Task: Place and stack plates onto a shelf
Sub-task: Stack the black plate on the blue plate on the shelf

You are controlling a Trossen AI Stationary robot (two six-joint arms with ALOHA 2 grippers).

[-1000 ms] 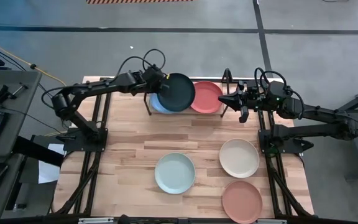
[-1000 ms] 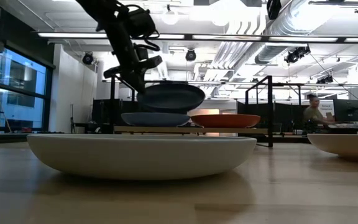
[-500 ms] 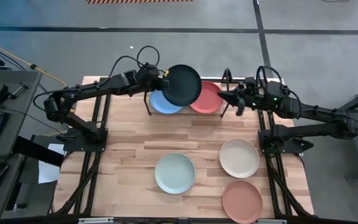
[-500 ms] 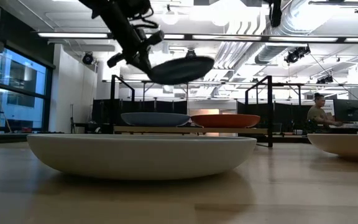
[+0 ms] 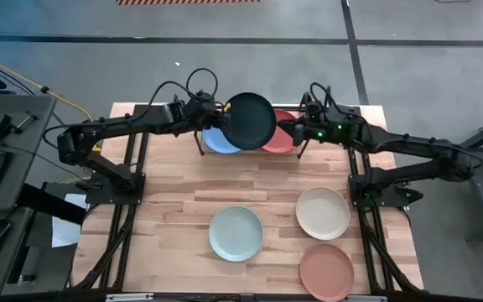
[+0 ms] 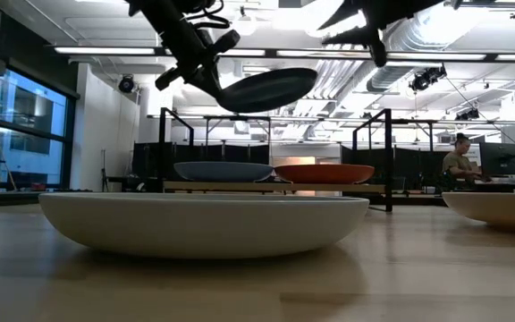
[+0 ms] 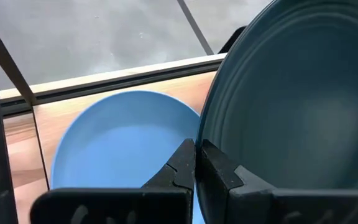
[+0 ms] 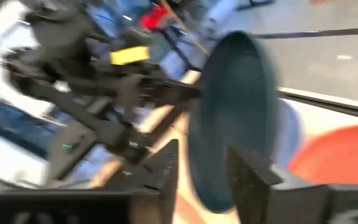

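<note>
My left gripper [image 5: 217, 113] is shut on the dark green plate [image 5: 250, 120], which hangs in the air above the shelf [image 6: 240, 186]. The blue plate [image 5: 218, 141] and the coral red plate [image 5: 282, 139] rest side by side, bottoms down, on the shelf's board. My right gripper [image 5: 302, 127] is just right of the dark green plate. In the right wrist view it [image 8: 201, 152] stands open, with the plate's rim [image 8: 229, 124] ahead of the gap. In the low view it [image 6: 358, 27] is higher than the plate. My left gripper pinches the dark green plate's rim [image 7: 205, 134] between its two fingers, on the plate's left side. The fingers come from the table's left, slanting down. The plate is lifted clear of the shelf and tilted, its right edge [image 6: 313, 75] higher than its held edge.
On the tabletop nearer the front lie a pale mint plate [image 5: 236, 233], a cream plate [image 5: 323, 212] and a terracotta pink plate [image 5: 326, 270]. The shelf's black upright loops [image 5: 199, 138] stand at its ends. A person [image 6: 457, 161] sits far behind the table.
My left gripper has risen and gone toward the table's right edge with the dark green plate. The plate has come up from just over the blue plate and tipped, its right edge up. My right gripper has moved left toward that plate.
</note>
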